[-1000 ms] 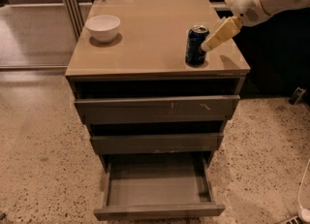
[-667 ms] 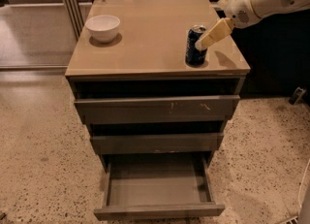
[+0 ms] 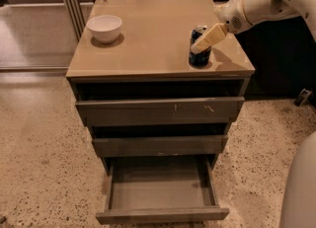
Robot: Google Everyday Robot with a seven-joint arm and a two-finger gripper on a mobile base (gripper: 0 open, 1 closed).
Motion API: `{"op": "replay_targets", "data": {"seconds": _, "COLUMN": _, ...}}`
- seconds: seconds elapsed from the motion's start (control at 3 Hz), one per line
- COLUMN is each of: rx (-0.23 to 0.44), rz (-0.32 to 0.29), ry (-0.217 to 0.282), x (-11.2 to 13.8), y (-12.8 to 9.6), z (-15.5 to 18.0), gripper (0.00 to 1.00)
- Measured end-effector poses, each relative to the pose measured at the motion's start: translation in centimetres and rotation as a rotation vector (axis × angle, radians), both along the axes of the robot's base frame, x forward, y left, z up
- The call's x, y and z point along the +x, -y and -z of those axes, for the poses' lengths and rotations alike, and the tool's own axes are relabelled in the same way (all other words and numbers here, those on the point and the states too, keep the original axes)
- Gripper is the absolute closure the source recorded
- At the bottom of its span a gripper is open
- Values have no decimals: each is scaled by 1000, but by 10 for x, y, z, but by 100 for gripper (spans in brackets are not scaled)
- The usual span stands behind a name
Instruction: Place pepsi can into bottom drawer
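Observation:
The pepsi can [image 3: 198, 57] stands upright on the tan cabinet top [image 3: 148, 44], near its right front corner. My gripper [image 3: 203, 42] comes in from the right on a white arm and sits right at the can, its beige tip crossing the can's upper front. The bottom drawer [image 3: 163, 215] is pulled out below, and its shallow grey inside holds nothing.
A white bowl [image 3: 104, 27] sits at the back left of the cabinet top. The scratch-marked top drawer [image 3: 158, 111] and the middle drawer [image 3: 158, 145] stand slightly out. Speckled floor surrounds the cabinet. A white robot part [image 3: 301, 187] fills the lower right corner.
My gripper has moved left and slightly down, from beside the can's right side to overlapping the can. The can, bowl and drawers have not moved.

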State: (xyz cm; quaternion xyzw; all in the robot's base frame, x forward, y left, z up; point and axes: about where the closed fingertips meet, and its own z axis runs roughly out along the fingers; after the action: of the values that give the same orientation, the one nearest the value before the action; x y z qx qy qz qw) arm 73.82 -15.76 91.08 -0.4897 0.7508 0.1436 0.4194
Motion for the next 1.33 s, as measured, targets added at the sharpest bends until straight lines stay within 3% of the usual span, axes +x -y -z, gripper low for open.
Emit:
{"op": "replay_targets", "data": {"seconds": 0.67, "rx": -14, "rz": -1, "ry": -56, "x": 7, "y": -3, "z": 24, "gripper": 0}}
{"op": "replay_targets", "data": {"seconds": 1.33, "rx": -14, "rz": -1, "ry": -57, "x": 7, "y": -3, "z": 25, "gripper": 41}}
